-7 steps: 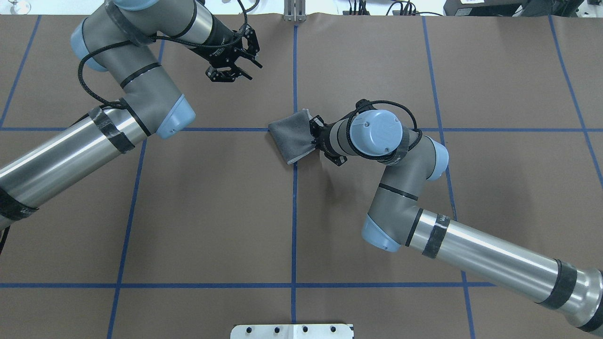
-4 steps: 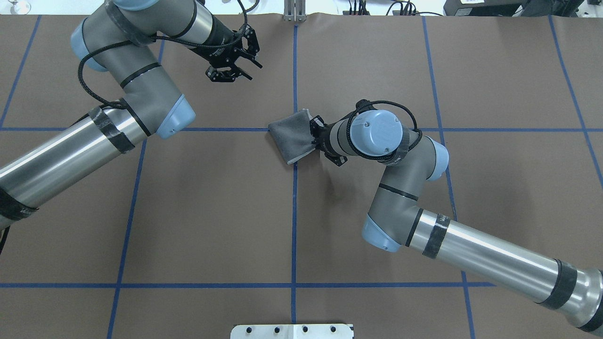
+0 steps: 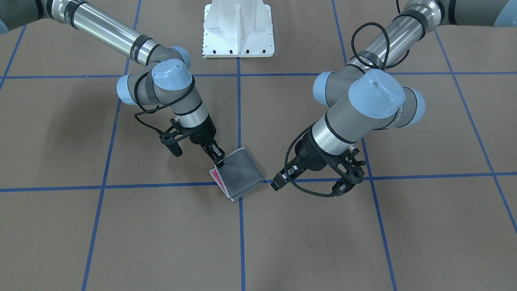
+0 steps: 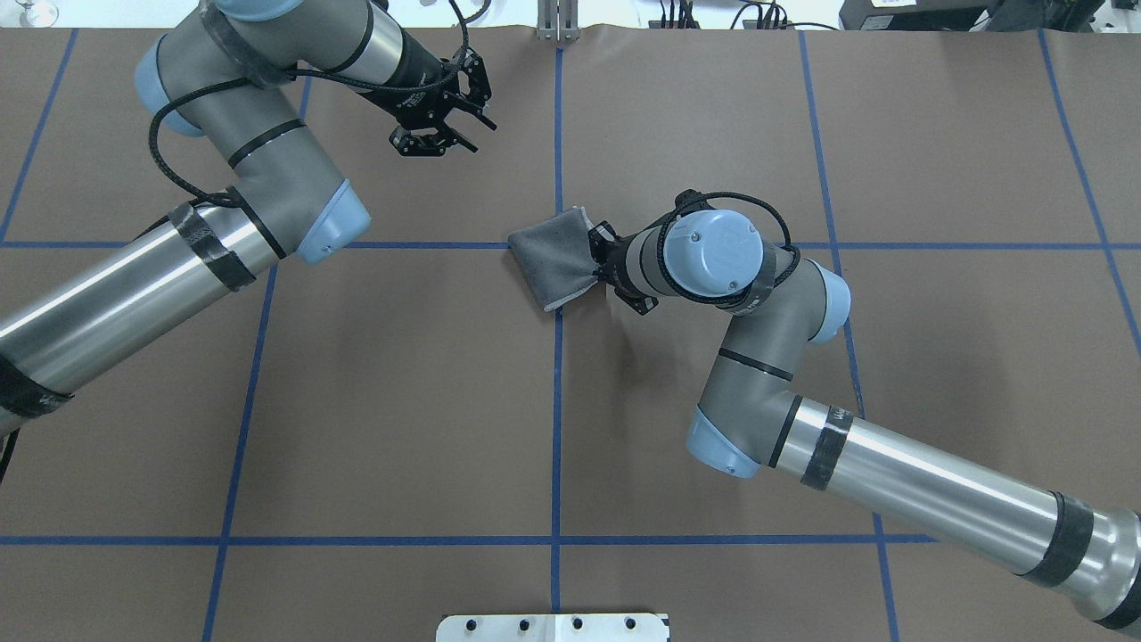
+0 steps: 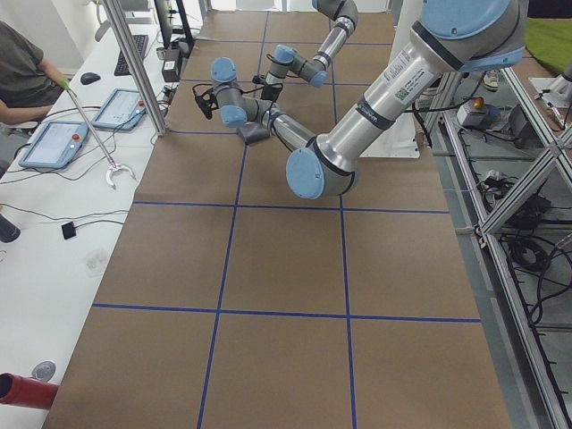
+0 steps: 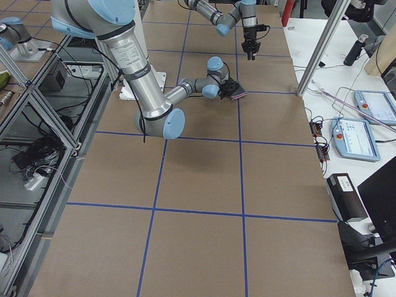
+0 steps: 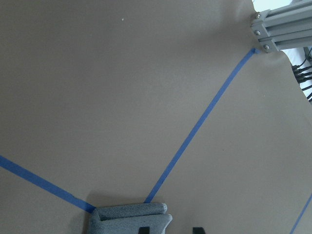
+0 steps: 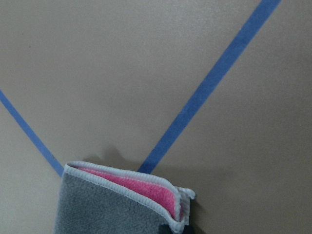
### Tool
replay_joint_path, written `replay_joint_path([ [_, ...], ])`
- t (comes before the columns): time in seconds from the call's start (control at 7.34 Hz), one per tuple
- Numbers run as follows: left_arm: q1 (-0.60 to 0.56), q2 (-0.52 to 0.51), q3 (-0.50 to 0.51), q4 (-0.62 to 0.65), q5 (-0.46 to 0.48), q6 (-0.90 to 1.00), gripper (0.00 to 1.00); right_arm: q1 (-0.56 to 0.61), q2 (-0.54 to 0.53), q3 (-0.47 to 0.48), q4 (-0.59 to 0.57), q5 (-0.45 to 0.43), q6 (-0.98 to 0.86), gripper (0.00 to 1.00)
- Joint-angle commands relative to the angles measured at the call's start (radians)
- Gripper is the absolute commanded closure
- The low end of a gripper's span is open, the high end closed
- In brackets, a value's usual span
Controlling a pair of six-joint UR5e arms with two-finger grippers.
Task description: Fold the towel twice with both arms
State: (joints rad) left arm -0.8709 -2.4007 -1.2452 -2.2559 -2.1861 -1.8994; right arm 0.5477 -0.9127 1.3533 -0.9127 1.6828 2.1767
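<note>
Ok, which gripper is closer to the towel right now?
Right. The right gripper is pinching one edge of the towel. The left gripper is open and well apart from the towel, off toward the robot's left.

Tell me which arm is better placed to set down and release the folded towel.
Right, most likely. The right gripper is shut on the edge of the towel, which is folded small, grey side out. The left gripper hangs open, well apart from it.
</note>
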Motion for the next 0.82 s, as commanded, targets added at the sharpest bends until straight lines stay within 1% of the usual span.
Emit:
replay_joint_path([
  [0.0, 0.001, -0.002, 0.001, 0.001, 0.000, -0.001, 0.59, 0.000, 0.001, 0.003, 0.000, 0.000, -0.002, 1.00],
  [0.27, 0.001, -0.002, 0.003, 0.001, 0.000, -0.001, 0.59, 0.006, 0.000, 0.016, -0.011, 0.002, -0.005, 1.00],
  [0.55, 0.003, -0.002, 0.004, 0.001, 0.002, -0.001, 0.59, 0.009, 0.003, 0.056, -0.078, 0.000, -0.038, 1.00],
  [0.68, 0.003, -0.002, 0.006, -0.001, 0.002, -0.001, 0.59, 0.009, 0.001, 0.058, -0.083, 0.000, -0.049, 1.00],
])
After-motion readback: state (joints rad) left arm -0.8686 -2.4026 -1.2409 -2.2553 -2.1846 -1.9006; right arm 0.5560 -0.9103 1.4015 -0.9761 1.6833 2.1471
